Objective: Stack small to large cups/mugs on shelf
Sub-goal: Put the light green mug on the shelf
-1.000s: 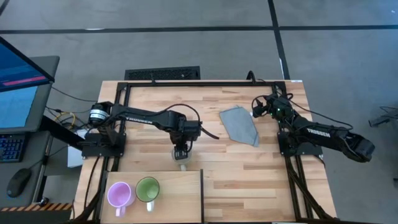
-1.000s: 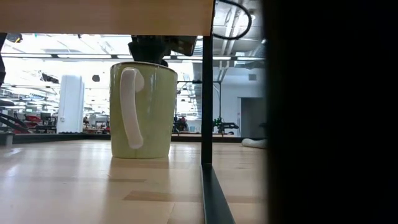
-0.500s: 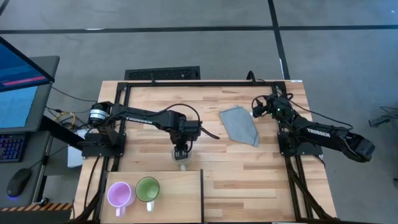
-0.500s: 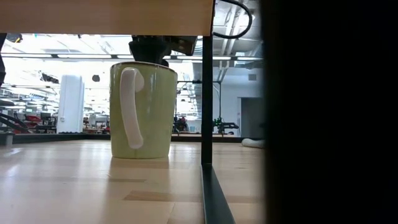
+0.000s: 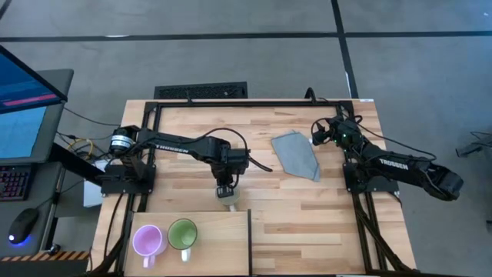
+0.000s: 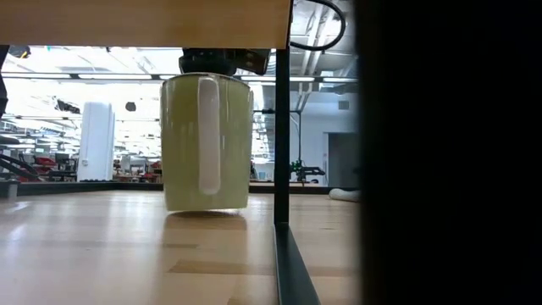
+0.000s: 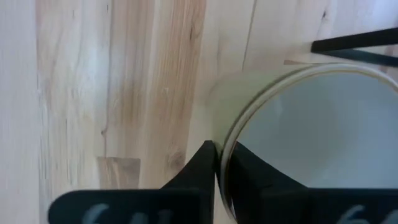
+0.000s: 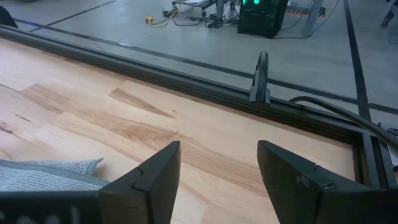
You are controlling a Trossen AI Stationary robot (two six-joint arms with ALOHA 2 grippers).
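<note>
1. Since the earlier frame the pale green mug (image 6: pixel 207 141) turned: in the low view its handle was at the left side of the body, now it faces the camera at the middle, and the mug bottom looks a little tilted over the tabletop (image 6: pixel 102 246).
2. My left pincer (image 5: pixel 224 190) was half spread before; now it is pressed together on the rim of this mug, one finger (image 7: pixel 202 163) outside the wall and the other inside, as the left wrist view shows.
3. From above, the pale green mug (image 5: pixel 228 199) is at the lower middle of the frame, just above the top edge of the shelf (image 5: pixel 223 238), under my left pincer.
4. On the shelf, at the lower left of the high view, the purple mug (image 5: pixel 147 241) and the green mug (image 5: pixel 183 233) stand side by side, close together, the purple one more to the left.
5. My right pincer (image 8: pixel 217 165) waits at the upper right of the table with fingers spread and nothing between them.
6. A grey cloth (image 5: pixel 297 155) lies flat in the upper middle of the table, between both arms, near the right pincer (image 5: pixel 317 135).
</note>
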